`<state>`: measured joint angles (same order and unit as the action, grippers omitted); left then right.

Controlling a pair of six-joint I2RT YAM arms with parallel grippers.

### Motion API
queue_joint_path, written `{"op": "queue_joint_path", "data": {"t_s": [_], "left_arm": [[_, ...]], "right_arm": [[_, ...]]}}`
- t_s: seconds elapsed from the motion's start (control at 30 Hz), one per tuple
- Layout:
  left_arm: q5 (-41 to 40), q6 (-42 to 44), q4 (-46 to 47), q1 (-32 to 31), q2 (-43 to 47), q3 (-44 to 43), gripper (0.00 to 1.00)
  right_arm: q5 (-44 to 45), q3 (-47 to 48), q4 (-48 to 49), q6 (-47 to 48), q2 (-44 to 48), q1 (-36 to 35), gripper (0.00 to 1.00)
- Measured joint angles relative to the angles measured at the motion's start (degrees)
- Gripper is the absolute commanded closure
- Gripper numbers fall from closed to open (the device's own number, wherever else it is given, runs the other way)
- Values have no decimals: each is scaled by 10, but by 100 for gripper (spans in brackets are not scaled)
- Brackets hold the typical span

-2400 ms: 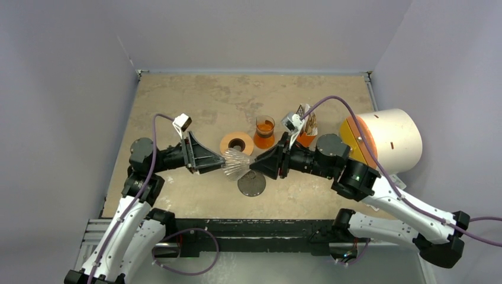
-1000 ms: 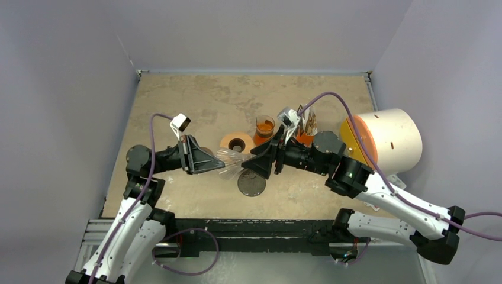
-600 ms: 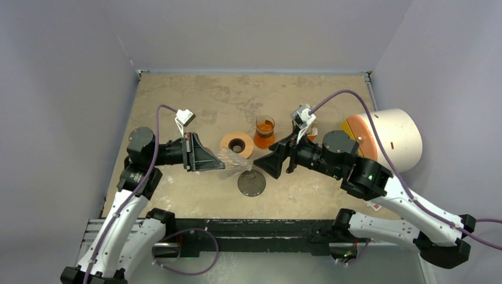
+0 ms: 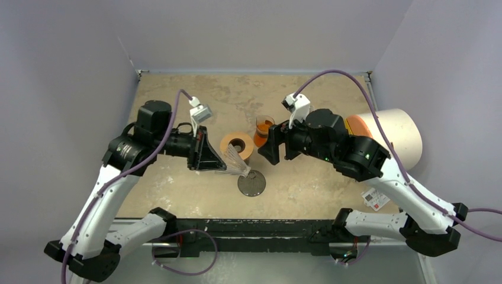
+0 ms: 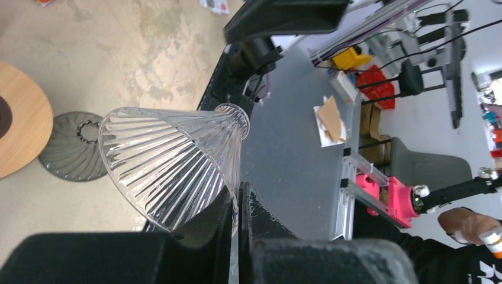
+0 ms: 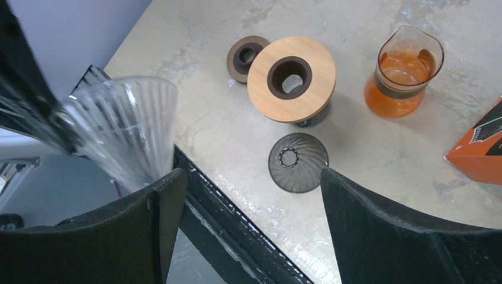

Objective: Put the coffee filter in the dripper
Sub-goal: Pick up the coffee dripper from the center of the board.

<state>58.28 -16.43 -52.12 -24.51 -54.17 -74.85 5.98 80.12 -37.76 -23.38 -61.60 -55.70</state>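
Now grips glass dripper (image 5: 171,160) in left gripper (image 5: 238,204), tipped sideways above counter (image 4: 308,183); leaves right gripper (image 6: 251,177) wide apart, empty, nearer orange box (image 6: 479,154) on its right; shows no filter itself.

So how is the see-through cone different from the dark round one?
The see-through cone is clear; the dark one is smoky grey. The cone is in the air, tipped sideways, pinched by the left fingers; the dark one sits on the table, untouched. Both are ribbed.
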Motion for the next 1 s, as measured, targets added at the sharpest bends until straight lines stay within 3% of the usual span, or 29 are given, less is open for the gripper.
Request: {"op": "queue_joint_path", "data": {"t_s": [0.4, 0.77, 1.0], "left_arm": [[-240, 114, -99, -184, -128, -54, 100], [-441, 162, -142, -372, -197, -104, 100], [-537, 188, -174, -449, -233, -123, 100]], "right_arm": [[-86, 34, -29, -19, -50, 94, 15], [-150, 21, -26, -38, -73, 122, 28], [-206, -8, -18, -50, -97, 126, 34]]}}
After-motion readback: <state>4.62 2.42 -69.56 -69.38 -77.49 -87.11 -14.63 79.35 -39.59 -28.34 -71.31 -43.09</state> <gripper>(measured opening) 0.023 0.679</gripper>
